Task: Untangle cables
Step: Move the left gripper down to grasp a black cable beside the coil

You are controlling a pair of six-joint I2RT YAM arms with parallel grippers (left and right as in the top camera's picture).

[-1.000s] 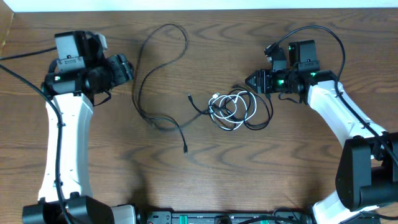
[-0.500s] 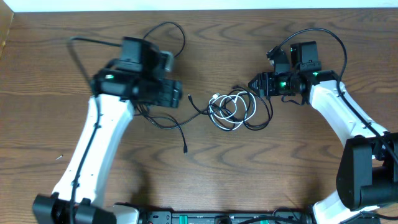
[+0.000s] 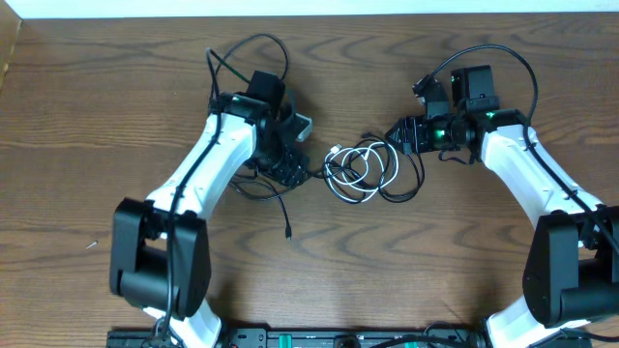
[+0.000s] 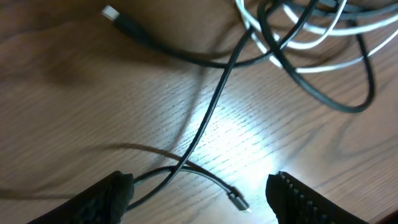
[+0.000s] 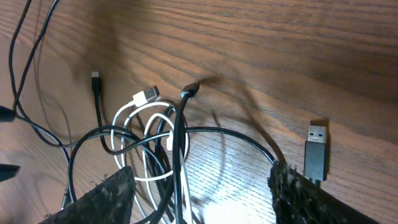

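Overhead: the cables [image 3: 363, 172] lie tangled on the worktop [image 3: 116, 97] between the left hand [image 3: 293, 166] and the right hand [image 3: 397, 133], near both.

Left wrist: the left hand is spread wide, with a black cord [image 4: 208, 118] running through its gap.

Right wrist: the right hand is spread wide, above the tangle.

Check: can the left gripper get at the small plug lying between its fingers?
Probably yes. The left gripper is open, and the plug lies uncovered on the table between its fingers, with only its own thin cord beside it.
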